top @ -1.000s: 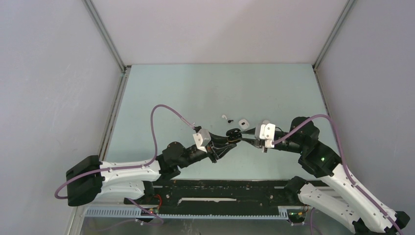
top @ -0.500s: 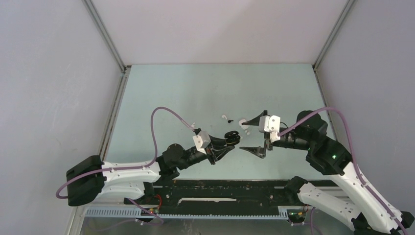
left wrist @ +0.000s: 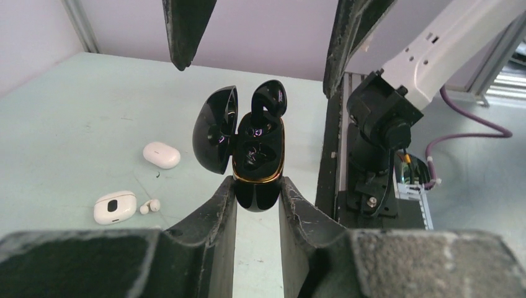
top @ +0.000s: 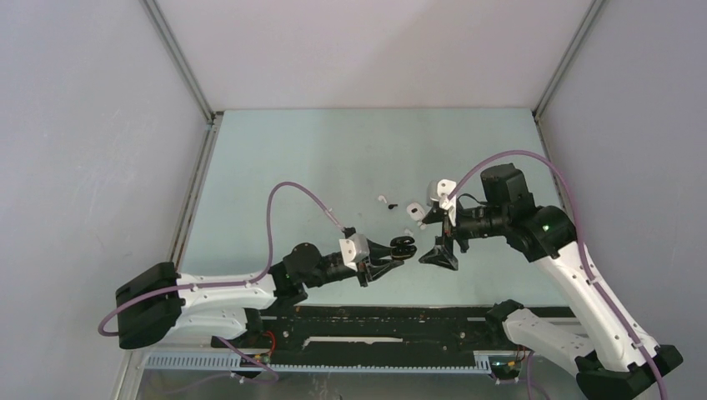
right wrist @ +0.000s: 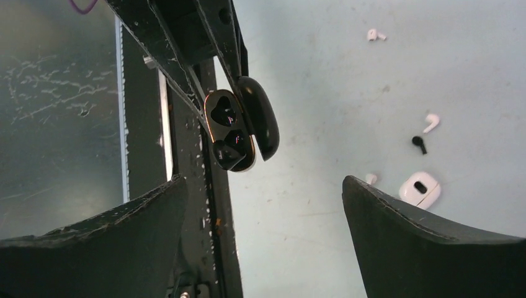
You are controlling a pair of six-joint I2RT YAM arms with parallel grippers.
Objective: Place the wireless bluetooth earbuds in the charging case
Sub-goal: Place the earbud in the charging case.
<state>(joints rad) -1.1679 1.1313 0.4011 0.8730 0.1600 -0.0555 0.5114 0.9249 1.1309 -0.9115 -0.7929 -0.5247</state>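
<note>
Black open case (left wrist: 256,186), one, with one black earbud (left wrist: 270,99) inside.

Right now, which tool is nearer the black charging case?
Left. The left tool is clamped on the black charging case; the right tool hangs open just past it, not touching.

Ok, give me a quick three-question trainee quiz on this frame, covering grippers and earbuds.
1. True or false: the right gripper is shut on an earbud.
2. Which gripper holds the open black case? A left, B right, C neither.
3. Fill in: the loose black earbud lies on the ____.
Key: 1 false, it stands open and empty. 2 A, the left gripper. 3 table.
</note>
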